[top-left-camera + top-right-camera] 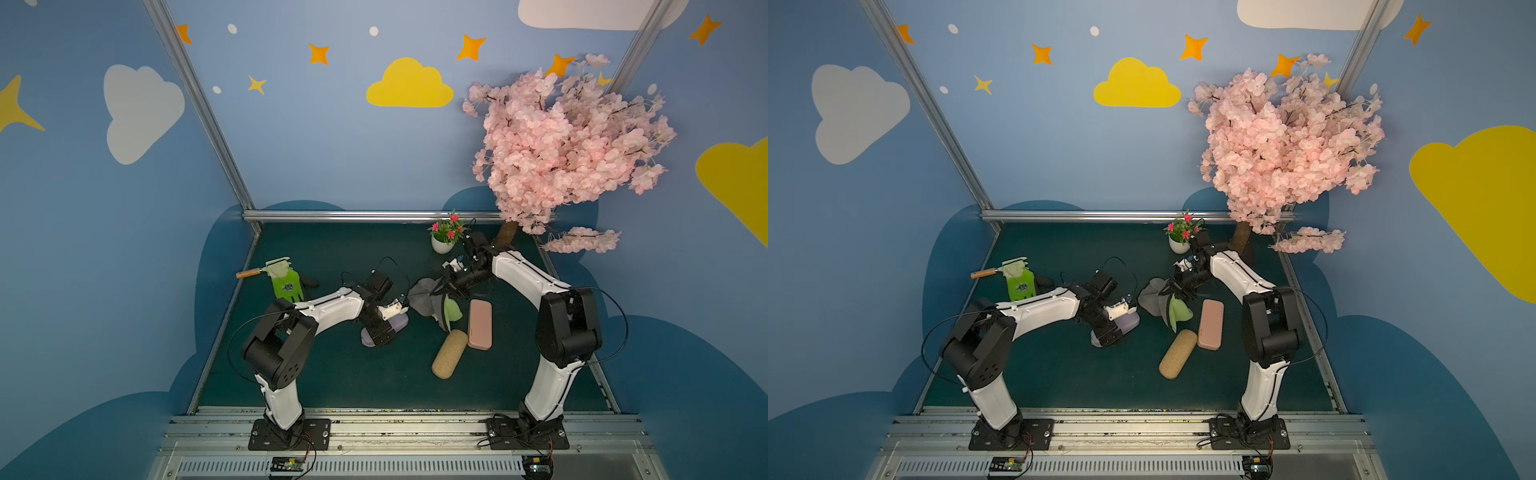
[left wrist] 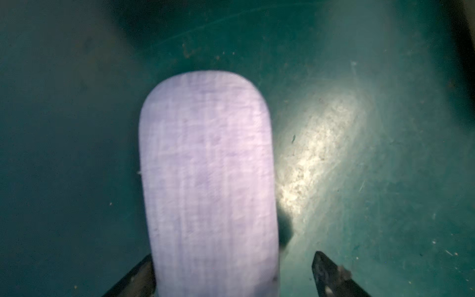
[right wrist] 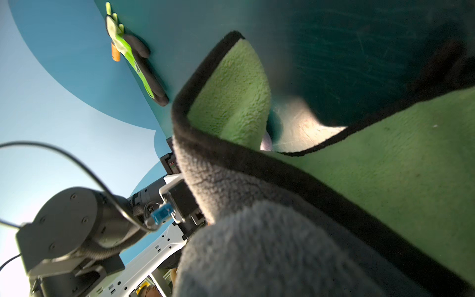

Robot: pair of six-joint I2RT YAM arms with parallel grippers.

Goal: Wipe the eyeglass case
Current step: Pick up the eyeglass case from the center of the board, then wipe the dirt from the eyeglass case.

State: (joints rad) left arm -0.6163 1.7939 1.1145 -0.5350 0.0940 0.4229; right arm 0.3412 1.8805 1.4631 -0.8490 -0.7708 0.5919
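Left gripper: we see the left gripper (image 2: pixel 234 254) open and reaching down over the task's case. One finger (image 2: pixel 138 277) lies against a long edge of the case. The other finger (image 2: pixel 331 275) stands off the opposite edge, with bare mat showing between.
Task's case: the lilac woven-fabric eyeglass case with rounded ends (image 2: pixel 208 167) lies flat on the dark green table mat (image 2: pixel 77 154). It sits between the left fingers and runs out past their tips. In both top views that gripper covers most of it.
Right gripper: the right gripper (image 1: pixel 437 289) is closed, pinching a grey-and-green fleece cloth with black edging (image 1: pixel 419 297). We cannot see its pads, which are buried in the folds.
Cloth: it hangs from the right fingers, the grey face turned toward the left fingers and the green face away from them. We cannot tell whether its lowest corner touches the mat.
Nearer than the right fingers: a pink rectangular hard case (image 1: pixel 480 324) and a tan cork oblong case (image 1: pixel 449 353) lie just beside each other.
Beyond the left fingers: a lime-green work glove with black fingertips (image 1: pixel 286 284) lies well apart from them, with a wooden-handled tool (image 1: pixel 249 273) at its cuff.
Beyond the right fingers: a small white pot of pink flowers (image 1: pixel 442 239) and a pink artificial blossom tree (image 1: pixel 561 145).
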